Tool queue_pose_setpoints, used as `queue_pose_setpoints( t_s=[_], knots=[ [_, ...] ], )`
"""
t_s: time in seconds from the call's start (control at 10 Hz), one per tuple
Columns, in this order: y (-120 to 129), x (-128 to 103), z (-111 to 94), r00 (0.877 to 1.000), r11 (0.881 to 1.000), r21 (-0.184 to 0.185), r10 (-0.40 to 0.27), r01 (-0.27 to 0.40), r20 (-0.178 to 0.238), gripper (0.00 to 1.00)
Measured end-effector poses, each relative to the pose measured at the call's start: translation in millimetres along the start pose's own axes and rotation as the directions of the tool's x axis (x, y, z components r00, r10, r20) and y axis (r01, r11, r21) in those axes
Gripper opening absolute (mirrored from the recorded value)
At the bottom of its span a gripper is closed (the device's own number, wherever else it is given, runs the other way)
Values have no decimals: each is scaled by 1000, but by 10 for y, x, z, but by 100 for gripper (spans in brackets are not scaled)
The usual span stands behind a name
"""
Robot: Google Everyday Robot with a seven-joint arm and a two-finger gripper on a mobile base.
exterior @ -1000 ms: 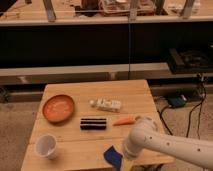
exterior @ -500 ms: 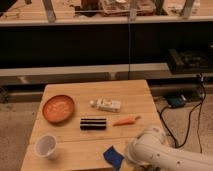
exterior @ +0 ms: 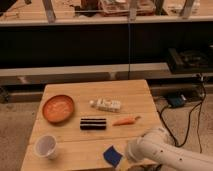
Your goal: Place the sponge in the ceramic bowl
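The blue sponge [exterior: 112, 156] lies at the front edge of the desk [exterior: 131, 95], well apart from the orange bowl [exterior: 58, 108] at the back left. No sponge is in the bowl. The white arm [exterior: 165, 150] reaches in from the right. Its gripper [exterior: 126, 153] is just beside the sponge, maybe to take it. I cannot tell if the gripper is wide or closed. A black block [exterior: 93, 123] sits roughly between sponge and bowl, so I think the sponge would have to go over it.

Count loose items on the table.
6: bowl far left; cup front left; white packet centre; striped block in front of it; carrot right of the block; sponge at front edge, beside the gripper. Arm may hide more.
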Motion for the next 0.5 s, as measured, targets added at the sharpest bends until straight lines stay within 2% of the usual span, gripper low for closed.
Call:
queue_pose_setpoints(
  t_s=[0.1, 0.5],
  knots=[
    [7, -51, 17, 1000, 1000, 9, 8, -8, 5, 80],
    [77, -255, 161, 999, 1000, -12, 6, -6, 33, 80]
  ],
)
